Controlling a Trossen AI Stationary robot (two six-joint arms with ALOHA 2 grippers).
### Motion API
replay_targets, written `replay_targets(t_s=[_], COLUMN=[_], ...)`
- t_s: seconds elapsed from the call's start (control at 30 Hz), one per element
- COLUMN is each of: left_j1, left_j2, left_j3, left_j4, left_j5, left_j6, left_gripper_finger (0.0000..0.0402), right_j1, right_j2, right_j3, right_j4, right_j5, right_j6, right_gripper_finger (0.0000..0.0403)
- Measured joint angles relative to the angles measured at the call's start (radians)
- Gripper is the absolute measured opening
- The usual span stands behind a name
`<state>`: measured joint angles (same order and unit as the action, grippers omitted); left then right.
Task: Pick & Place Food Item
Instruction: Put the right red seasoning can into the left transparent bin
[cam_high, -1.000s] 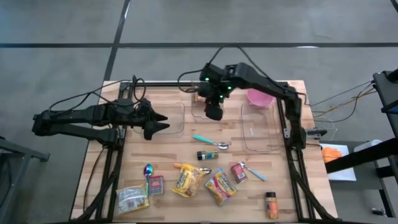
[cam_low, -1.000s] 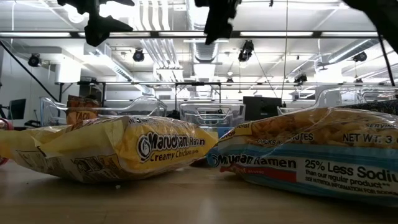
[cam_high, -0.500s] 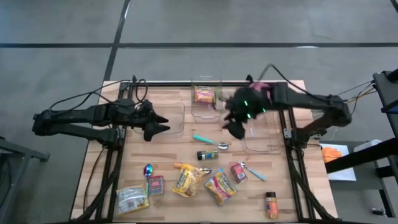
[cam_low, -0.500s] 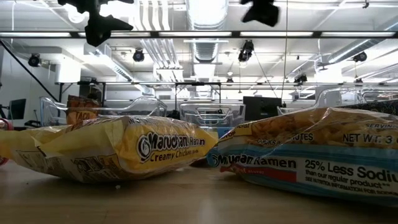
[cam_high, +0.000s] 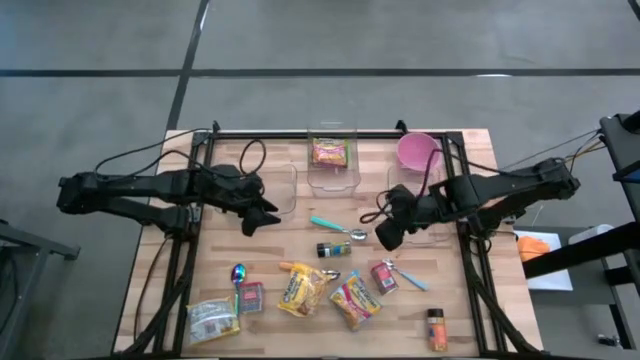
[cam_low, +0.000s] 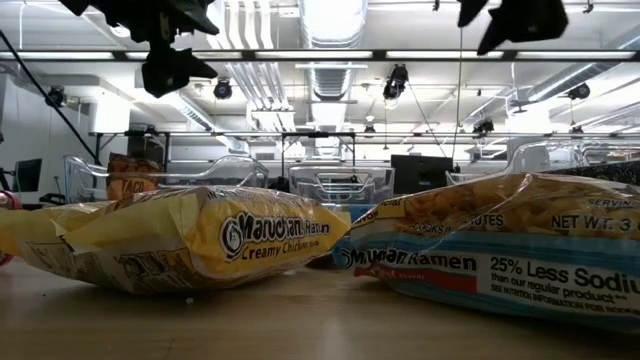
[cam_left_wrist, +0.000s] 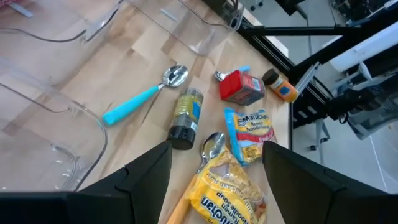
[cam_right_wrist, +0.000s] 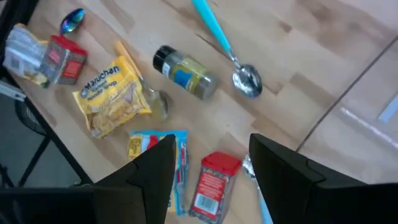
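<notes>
Food lies along the table's near part: a yellow ramen pack (cam_high: 303, 290), a blue-edged ramen pack (cam_high: 355, 300), a red box (cam_high: 384, 277), a spice jar (cam_high: 334, 249) on its side and a bottle (cam_high: 437, 330). Another ramen pack (cam_high: 329, 153) lies in the clear bin (cam_high: 332, 180) at the far middle. My right gripper (cam_high: 385, 235) hangs open above the table right of the teal spoon (cam_high: 338, 228), over the red box (cam_right_wrist: 211, 180). My left gripper (cam_high: 262, 215) hangs open left of the centre, empty (cam_left_wrist: 217, 180).
A pink bowl (cam_high: 417, 152) stands at the far right. Clear bins sit at the left (cam_high: 285, 190) and right (cam_high: 425, 210). A rainbow spoon (cam_high: 238, 273), a small red box (cam_high: 250, 297) and a grey bag (cam_high: 212, 320) lie near the front left.
My right gripper has swung from above the far middle bin toward the table's right and near edge, sinking and rolling about its own axis; the ramen pack in that bin now shows. My left gripper has dipped and edged toward the table's centre. Both stay open.
</notes>
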<state>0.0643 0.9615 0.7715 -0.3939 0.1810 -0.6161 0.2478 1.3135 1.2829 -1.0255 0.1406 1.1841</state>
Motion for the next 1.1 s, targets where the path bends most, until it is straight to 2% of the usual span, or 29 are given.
replay_targets(t_s=[0.3,0.7,0.87,1.1], left_j1=[0.001,0.0,0.0,0.0], left_j2=[-0.009,-0.009,-0.009,-0.009], left_j3=[0.0,0.0,0.0,0.0], left_j4=[-0.002,-0.019,-0.025,-0.03], left_j5=[0.0,0.03,0.034,0.041], left_j6=[0.033,0.07,0.115,0.148], left_gripper_finger=[0.0258,0.0258,0.0258,0.0258], right_j1=[0.072,0.168,0.203,0.22], right_j2=[0.11,0.319,0.384,0.43], right_j3=[0.011,0.14,0.177,0.203], right_j4=[-0.005,-0.161,-0.181,-0.179], right_j5=[-0.045,-0.106,-0.093,-0.088], right_j6=[0.129,0.276,0.36,0.362], right_gripper_finger=[0.0201,0.0201,0.0201,0.0201])
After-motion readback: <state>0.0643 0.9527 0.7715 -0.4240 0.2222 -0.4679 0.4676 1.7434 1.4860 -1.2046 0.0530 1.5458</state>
